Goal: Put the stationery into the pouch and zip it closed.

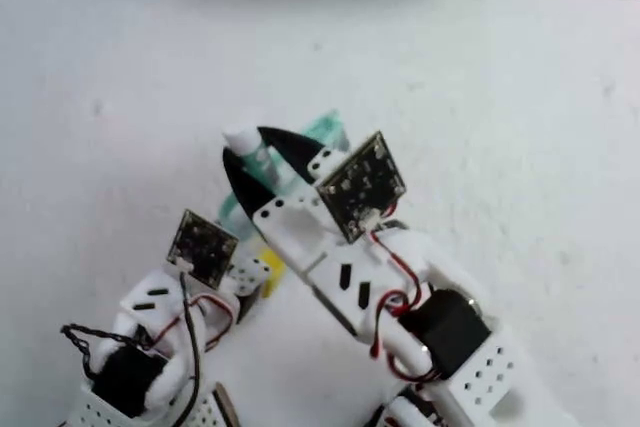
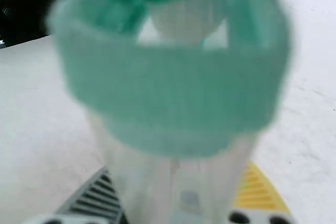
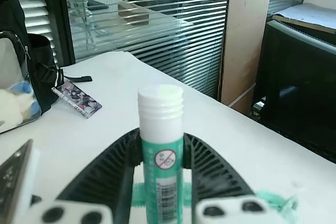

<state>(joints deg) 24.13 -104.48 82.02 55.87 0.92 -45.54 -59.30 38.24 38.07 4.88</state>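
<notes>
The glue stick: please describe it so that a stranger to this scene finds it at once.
Over the white table, look at the right gripper, whose black jaws stand closed around the glue stick. It is a round green tube with a white ribbed cap, unlike the clear pouch with a green band.

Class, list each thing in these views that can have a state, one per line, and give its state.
glue stick: cap on, standing upright, gripped between black fingers.
right end effector: shut on the glue stick.
pouch: mouth open, not zipped, held.
left end effector: shut on the pouch.
</notes>
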